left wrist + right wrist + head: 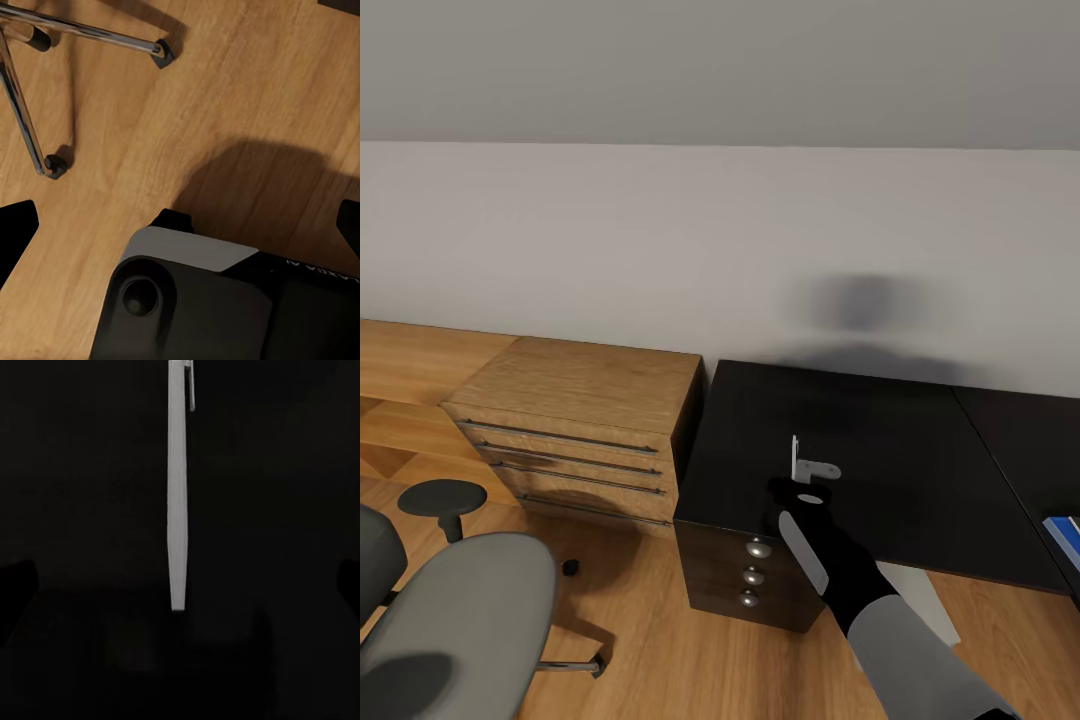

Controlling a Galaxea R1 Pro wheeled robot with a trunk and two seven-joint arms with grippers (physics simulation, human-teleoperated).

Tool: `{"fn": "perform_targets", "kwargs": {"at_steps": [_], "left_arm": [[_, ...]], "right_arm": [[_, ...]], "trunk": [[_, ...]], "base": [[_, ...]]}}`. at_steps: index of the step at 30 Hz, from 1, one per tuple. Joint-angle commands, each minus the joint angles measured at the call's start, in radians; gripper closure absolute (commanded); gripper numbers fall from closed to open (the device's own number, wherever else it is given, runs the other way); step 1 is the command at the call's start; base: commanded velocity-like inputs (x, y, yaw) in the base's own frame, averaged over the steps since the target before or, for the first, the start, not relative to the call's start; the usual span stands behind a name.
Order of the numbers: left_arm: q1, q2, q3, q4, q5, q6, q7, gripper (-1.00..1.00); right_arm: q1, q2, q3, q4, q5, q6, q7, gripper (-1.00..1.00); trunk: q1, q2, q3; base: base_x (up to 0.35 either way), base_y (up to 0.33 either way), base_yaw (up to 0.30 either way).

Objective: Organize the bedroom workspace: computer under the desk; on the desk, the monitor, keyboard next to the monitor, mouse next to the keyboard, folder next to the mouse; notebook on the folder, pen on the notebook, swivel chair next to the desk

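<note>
As the robot's right arm reaches over the black tabletop (880,470), its right hand (810,478) is open above a slim white pen (177,495) lying flat on the dark surface, seemingly about to pick it up for a stack yet to be built. A blue item (1066,535), possibly the folder, peeks in at the tabletop's far right edge. The swivel chair (455,620) stands on the wooden floor (225,97), apart from the tabletop. The left hand (180,225) hangs unclenched over that floor.

Head camera high, facing down over desk (860,450) and swivel chair (460,610), left wrist camera close above floor (247,97), right wrist camera near the dark desk top (90,510), shared with head view.
</note>
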Motion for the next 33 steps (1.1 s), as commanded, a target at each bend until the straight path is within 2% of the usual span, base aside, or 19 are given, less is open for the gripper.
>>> {"fn": "perform_targets", "kwargs": {"at_steps": [1, 33], "left_arm": [[-0.001, 0.001, -0.005, 0.0, 0.01, -0.009, 0.005, -1.0], [-0.001, 0.001, -0.005, 0.0, 0.011, -0.009, 0.004, -1.0]], "right_arm": [[-0.001, -0.001, 0.003, -0.001, -0.006, 0.004, -0.008, -1.0], [0.0, -0.001, 0.002, -0.029, -0.007, 0.004, -0.01, -1.0]], "trunk": [[0.0, -0.001, -0.001], [0.0, -0.001, -0.001]], "base": [[0.0, 0.0, 0.0], [0.0, 0.0, 0.0]]}}
